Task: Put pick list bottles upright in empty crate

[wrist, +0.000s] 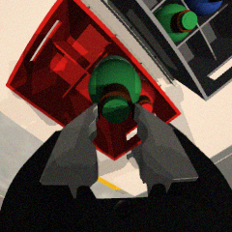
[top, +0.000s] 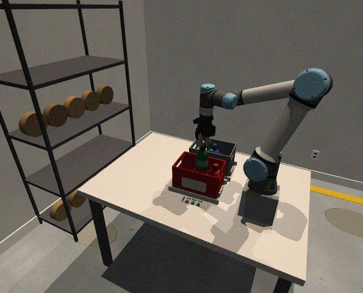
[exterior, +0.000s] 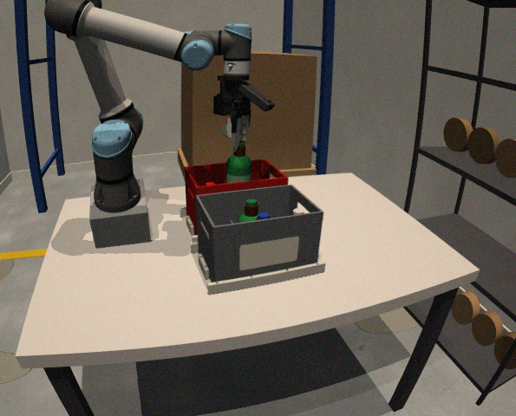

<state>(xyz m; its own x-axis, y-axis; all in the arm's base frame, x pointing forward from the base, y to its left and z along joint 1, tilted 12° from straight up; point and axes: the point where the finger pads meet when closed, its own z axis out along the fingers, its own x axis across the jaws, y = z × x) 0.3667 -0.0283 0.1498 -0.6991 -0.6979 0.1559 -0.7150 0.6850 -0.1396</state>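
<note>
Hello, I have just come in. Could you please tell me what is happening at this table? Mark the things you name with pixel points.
A robot arm's claw (top: pixel 203 141) (exterior: pixel 239 142) (wrist: pixel 115 104) is holding a green bottle (top: pixel 202 159) (exterior: pixel 238 167) (wrist: pixel 115 79) by its neck, upright and partly inside the red crate (top: pixel 178 179) (exterior: pixel 190 197) (wrist: pixel 24 93). A red bottle (top: pixel 215 170) (wrist: pixel 146 101) is already in there. More bottles stand in the gray crate (top: pixel 232 157) (exterior: pixel 222 250) (wrist: pixel 193 86).
</note>
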